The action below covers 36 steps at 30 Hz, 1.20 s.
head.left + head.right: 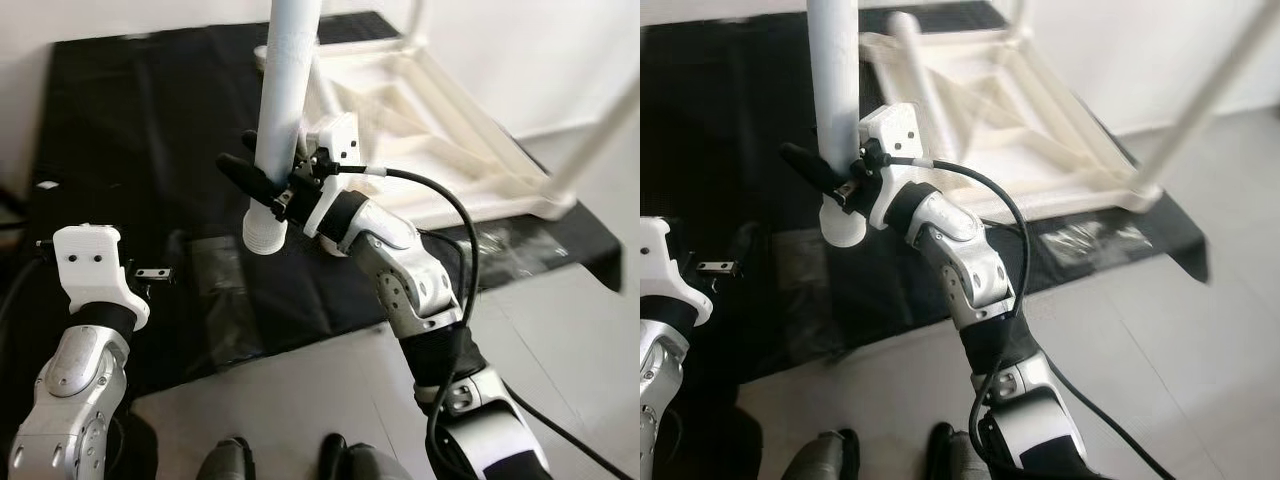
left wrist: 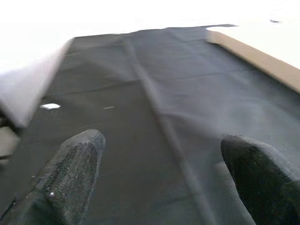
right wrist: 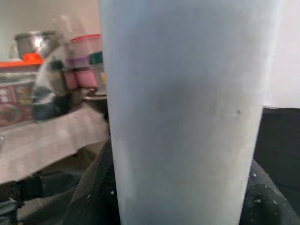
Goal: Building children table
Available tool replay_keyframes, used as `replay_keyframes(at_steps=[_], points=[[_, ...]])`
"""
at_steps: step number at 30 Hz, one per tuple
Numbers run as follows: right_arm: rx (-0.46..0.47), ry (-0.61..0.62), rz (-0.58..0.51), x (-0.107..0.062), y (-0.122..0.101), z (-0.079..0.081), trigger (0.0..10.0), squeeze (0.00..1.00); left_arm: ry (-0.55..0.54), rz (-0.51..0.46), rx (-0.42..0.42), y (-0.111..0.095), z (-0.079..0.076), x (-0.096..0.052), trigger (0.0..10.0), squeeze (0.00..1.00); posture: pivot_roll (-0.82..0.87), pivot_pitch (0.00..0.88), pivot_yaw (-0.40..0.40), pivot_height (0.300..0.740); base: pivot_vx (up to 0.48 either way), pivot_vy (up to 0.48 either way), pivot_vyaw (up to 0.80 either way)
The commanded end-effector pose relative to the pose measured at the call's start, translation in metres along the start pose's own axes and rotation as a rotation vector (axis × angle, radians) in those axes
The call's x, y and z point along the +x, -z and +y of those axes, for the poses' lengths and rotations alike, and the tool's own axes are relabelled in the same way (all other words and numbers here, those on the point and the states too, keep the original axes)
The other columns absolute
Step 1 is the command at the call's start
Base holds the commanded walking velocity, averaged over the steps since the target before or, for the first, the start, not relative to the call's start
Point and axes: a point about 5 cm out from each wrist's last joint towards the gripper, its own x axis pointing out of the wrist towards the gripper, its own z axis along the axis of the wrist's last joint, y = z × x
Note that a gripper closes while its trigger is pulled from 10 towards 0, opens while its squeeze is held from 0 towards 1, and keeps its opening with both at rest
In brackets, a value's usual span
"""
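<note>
A white table leg [image 1: 283, 90] stands upright over the black cloth [image 1: 150, 130], its ribbed end [image 1: 264, 235] pointing down just above the cloth. My right gripper [image 1: 262, 185] is shut on the leg near that lower end; up close the leg [image 3: 187, 112] sits between the fingers. Behind and to the right, the white table top [image 1: 440, 130] lies upside down on the cloth, with another leg [image 1: 600, 130] standing up from its right corner. My left gripper [image 2: 164, 178] hovers over the cloth at the lower left, open and holding nothing.
The black cloth covers the work table ahead; pale tiles [image 1: 300, 400] lie in front of it. A sheet of clear plastic [image 1: 225, 290] lies on the cloth near its front edge. Food containers [image 3: 56, 70] stand on a low surface in the right wrist view.
</note>
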Motion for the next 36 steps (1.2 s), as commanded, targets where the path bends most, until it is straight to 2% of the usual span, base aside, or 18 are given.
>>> replay_keyframes(at_steps=[1,12,22,27,36], points=[[-0.009,0.033,-0.015,-0.006,-0.005,-0.002,10.0,0.0,0.009,0.019,-0.011,0.004,-0.002,-0.001,10.0,0.0,-0.13,0.128,-0.052,0.74,0.0,0.0,0.0],[-0.032,0.096,0.001,-0.008,-0.005,-0.005,10.0,0.0,0.057,0.005,-0.011,0.004,-0.008,0.0,10.0,0.0,-0.13,0.12,-0.052,0.74,0.0,0.0,0.0],[-0.025,0.097,-0.013,-0.009,-0.007,-0.005,10.0,0.0,0.084,0.0,-0.006,0.003,-0.012,0.001,10.0,0.0,-0.13,0.112,-0.046,0.74,0.0,0.0,0.0],[-0.02,0.12,-0.015,-0.01,-0.008,-0.008,10.0,0.0,0.102,-0.007,-0.005,0.001,-0.015,0.002,10.0,0.0,-0.11,0.111,-0.043,0.74,0.0,0.0,0.78],[-0.048,0.168,-0.005,-0.013,-0.008,-0.016,10.0,0.0,0.128,-0.013,-0.012,0.001,-0.018,0.0,10.0,0.0,-0.09,0.114,-0.045,0.74,0.0,0.0,0.0]])
